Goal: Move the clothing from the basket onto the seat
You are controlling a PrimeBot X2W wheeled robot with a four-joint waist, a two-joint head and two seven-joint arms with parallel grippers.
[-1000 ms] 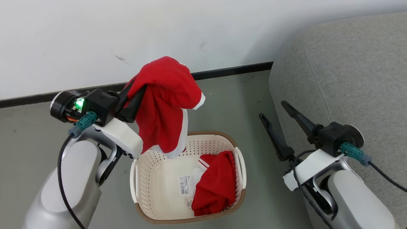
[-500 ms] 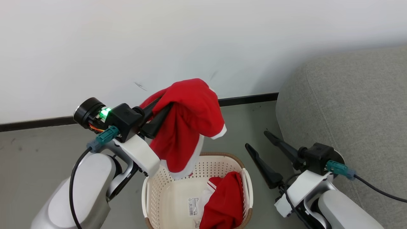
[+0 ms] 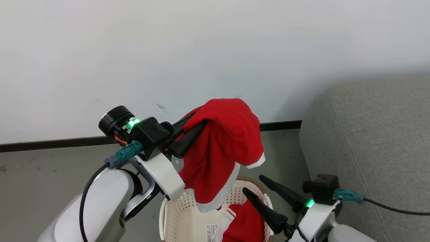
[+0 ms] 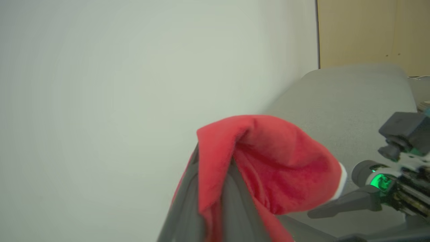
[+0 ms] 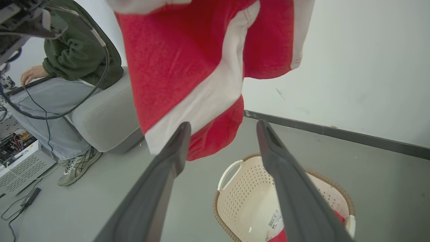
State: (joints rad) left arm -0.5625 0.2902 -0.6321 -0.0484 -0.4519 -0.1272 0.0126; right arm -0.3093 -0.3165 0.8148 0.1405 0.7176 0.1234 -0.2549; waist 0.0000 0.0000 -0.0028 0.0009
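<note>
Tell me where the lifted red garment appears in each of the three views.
Head view: lifted red garment at centre, above the basket.
Left wrist view: garment at lower centre.
Right wrist view: garment at top centre, hanging down.
Shared landmark: the white wall behind it.

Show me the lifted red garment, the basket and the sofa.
lifted red garment (image 3: 228,141), head view, its red body.
basket (image 5: 239,198), right wrist view, perforated wall.
sofa (image 3: 376,134), head view, grey top.
</note>
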